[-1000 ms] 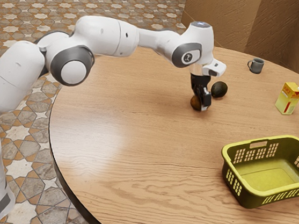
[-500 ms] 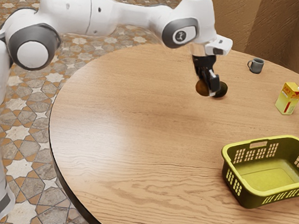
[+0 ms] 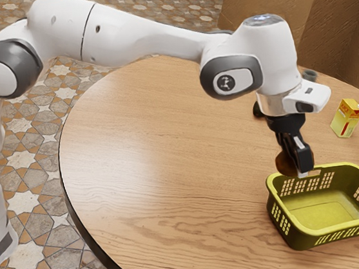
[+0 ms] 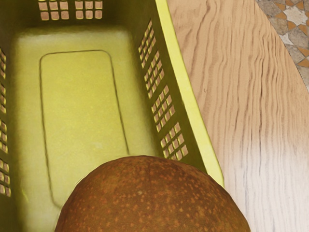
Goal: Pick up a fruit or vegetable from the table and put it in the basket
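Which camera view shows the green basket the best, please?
The exterior view: there the basket stands almost whole on the table, with its rim, slotted walls and floor. The wrist view looks into it from close above, showing its floor and parts of its walls, while the brown fruit hides some of it.

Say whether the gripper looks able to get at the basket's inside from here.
Probably yes: the gripper, shut on the brown fruit, hangs by the basket and nothing visible blocks its open top, though the rim may need clearing.
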### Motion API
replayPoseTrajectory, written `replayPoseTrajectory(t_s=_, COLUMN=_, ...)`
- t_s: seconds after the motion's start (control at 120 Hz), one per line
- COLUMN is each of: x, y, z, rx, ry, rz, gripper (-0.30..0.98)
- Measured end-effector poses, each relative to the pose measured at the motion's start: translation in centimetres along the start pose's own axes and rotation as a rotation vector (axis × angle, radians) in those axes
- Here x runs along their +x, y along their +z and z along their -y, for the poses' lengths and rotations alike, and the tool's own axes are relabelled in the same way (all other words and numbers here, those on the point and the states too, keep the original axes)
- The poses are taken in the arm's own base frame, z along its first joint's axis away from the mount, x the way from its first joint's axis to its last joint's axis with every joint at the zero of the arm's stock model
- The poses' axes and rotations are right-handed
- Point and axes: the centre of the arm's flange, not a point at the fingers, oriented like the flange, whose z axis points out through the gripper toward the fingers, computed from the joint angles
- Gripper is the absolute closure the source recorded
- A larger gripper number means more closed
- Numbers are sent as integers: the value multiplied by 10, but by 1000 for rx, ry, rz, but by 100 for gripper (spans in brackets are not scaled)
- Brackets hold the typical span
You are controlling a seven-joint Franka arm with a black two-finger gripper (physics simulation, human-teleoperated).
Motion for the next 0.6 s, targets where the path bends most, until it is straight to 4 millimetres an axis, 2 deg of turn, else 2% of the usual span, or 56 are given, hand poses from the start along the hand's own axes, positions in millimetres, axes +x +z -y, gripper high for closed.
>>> replayPoseTrajectory(t_s=0.1, x=3, y=12, z=2, rx=-2, ry=-37, rz=-4, gripper=43)
replayPoseTrajectory(t_s=0.25, x=17, y=39, z=19, rx=2, ry=-97, rz=-21, gripper=44)
replayPoseTrajectory(t_s=0.367, x=29, y=48, z=29, rx=-1, ry=-125, rz=-53, gripper=44)
replayPoseTrajectory(t_s=0.483, x=36, y=62, z=49, rx=7, ry=-162, rz=-68, gripper=44)
replayPoseTrajectory(t_s=0.6, x=42, y=65, z=52, rx=1, ry=-176, rz=-89, gripper=44)
